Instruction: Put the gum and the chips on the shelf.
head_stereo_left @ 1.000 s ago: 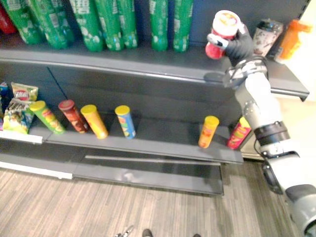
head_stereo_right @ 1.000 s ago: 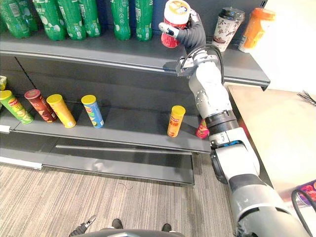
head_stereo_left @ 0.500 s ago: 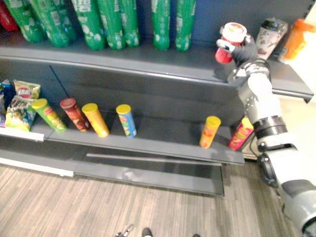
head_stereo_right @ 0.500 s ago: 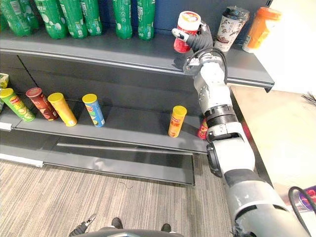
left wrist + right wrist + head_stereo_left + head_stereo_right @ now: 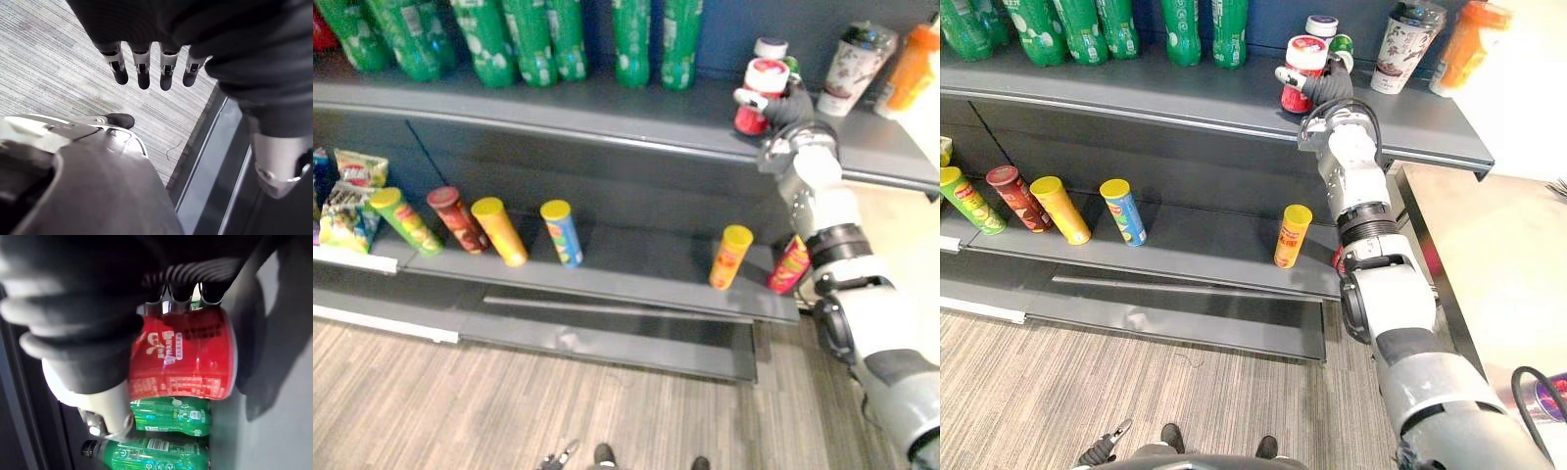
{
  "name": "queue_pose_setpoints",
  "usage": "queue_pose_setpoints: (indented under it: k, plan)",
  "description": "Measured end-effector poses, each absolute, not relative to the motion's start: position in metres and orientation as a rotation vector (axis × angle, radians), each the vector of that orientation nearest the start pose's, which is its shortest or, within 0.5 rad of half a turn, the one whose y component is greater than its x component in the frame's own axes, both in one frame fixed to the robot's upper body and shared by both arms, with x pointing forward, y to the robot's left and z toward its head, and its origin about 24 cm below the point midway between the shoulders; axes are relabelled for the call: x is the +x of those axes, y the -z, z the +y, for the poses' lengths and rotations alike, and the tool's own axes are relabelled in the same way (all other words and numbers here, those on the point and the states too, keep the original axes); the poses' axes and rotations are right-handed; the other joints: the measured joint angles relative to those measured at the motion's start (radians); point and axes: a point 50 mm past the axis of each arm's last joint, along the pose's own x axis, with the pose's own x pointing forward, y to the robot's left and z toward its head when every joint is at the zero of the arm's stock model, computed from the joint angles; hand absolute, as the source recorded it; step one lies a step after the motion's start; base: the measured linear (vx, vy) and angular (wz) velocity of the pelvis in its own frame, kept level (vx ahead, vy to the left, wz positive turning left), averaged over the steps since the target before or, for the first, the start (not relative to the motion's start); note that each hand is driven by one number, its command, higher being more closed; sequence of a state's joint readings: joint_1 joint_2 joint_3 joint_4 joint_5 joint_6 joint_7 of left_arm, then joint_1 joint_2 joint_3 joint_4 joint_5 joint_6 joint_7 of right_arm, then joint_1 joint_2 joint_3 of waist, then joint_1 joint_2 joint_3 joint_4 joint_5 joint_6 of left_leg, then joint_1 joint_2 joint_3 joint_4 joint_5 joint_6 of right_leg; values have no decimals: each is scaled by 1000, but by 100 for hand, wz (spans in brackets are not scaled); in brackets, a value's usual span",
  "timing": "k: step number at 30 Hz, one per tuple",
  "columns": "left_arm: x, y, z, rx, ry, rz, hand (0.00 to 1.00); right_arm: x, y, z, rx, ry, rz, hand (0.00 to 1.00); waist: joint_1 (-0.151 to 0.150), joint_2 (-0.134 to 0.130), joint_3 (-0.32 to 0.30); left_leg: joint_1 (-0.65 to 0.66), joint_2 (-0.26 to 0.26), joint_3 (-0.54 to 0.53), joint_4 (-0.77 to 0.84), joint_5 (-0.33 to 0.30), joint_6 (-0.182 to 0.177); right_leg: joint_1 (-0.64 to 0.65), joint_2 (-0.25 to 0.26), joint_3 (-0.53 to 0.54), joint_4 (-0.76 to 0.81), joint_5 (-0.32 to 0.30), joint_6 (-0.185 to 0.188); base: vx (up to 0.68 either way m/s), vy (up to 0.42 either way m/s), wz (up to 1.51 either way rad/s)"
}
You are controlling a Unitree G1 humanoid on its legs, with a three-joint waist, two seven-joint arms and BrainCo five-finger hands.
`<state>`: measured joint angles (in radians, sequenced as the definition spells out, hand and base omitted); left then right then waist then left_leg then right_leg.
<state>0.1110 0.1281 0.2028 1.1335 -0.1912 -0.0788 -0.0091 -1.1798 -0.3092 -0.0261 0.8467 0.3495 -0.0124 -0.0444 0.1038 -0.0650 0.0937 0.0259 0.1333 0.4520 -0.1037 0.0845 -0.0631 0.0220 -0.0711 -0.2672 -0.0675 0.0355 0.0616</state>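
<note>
Right hand point(image 5: 1329, 88) has fingers and thumb curled round a short red cylindrical canister with white lid point(image 5: 1301, 78), likely the chips. It is held upright so the base lands flat on the dark grey upper shelf point(image 5: 1136, 96), near the shelf's right end. Base contact: can't tell. A small white-capped bottle point(image 5: 1321, 27), possibly the gum, stands just behind at the back edge, so clearance is tight. Left hand point(image 5: 146, 73) idle over the striped grey floor point(image 5: 58, 58), fingers straight.

Right robot hand point(image 5: 1328, 87) raised, curled; left robot hand point(image 5: 143, 68) relaxed.
</note>
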Motion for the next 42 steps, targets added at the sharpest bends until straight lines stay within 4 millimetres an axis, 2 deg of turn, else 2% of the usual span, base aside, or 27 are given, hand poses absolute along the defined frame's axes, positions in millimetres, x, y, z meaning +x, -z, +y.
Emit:
queue_pose_setpoints:
  k: [1, 21, 25, 28, 30, 34, 38, 39, 41, 42]
  plan:
    - [68, 163, 225, -157, -395, 1111, 0, 417, -261, -161, 90, -15, -337, 0, 4, -1, 1, 0, 0, 0, 0, 0, 0, 0, 0, 0, 0, 0, 0, 43, -4, 0]
    - [72, 162, 225, -153, -395, 1097, 0, 418, -264, -169, 100, 49, -335, 0, 7, -7, 17, 7, -1, 2, 0, 0, -1, 3, -1, 1, 2, 2, -2, 16, -2, 0]
    - [72, 162, 227, -149, -398, 1089, 0, 414, -276, -167, 107, 42, -393, 0, 2, -12, 20, 7, -1, 4, 0, 0, 0, 3, -1, 2, -1, 2, -3, 0, 0, 0]
    - [69, 162, 228, -147, -403, 1095, 0, 400, -304, -163, 126, 35, -535, 0, -15, -15, 21, 9, -2, 5, 0, 0, -1, 5, -1, 3, 0, 5, -1, 0, 0, 0]
    - [69, 162, 228, -144, -403, 1095, 0, 390, -318, -165, 126, 35, -627, 0, -16, -15, 21, 12, -2, 6, 0, 0, -1, 7, -1, 3, -1, 5, -1, 0, 0, 0]
    - [67, 162, 228, -141, -408, 1098, 0, 370, -338, -169, 139, 61, -792, 0, -21, -15, 21, 16, 0, 5, 0, 0, -1, 12, 1, 4, -1, 5, -1, 0, 0, 0]
    - [66, 162, 229, -142, -422, 1101, 0, 350, -344, -172, 155, 63, -900, 0, -21, -15, 21, 28, 0, 5, 0, -2, -3, 22, 1, 5, 1, 4, -1, 0, 0, 0]
    - [66, 162, 229, -140, -427, 1101, 0, 339, -342, -172, 160, 54, -953, 0, -21, -15, 21, 28, 0, 5, 0, -2, -3, 21, 0, 6, 2, 4, -1, 0, 0, 0]
    - [66, 162, 229, -136, -430, 1102, 0, 321, -331, -170, 168, 27, -1014, 0, -21, -16, 20, 28, -1, 5, 0, -2, -4, 21, -1, 6, 3, 2, -1, -3, 3, -2]
    - [65, 162, 229, -134, -433, 1105, 0, 312, -317, -167, 188, 12, -1027, 0, -23, -18, 19, 28, -1, 8, 0, -3, -5, 20, -1, 7, 3, 0, -1, -2, 3, -6]
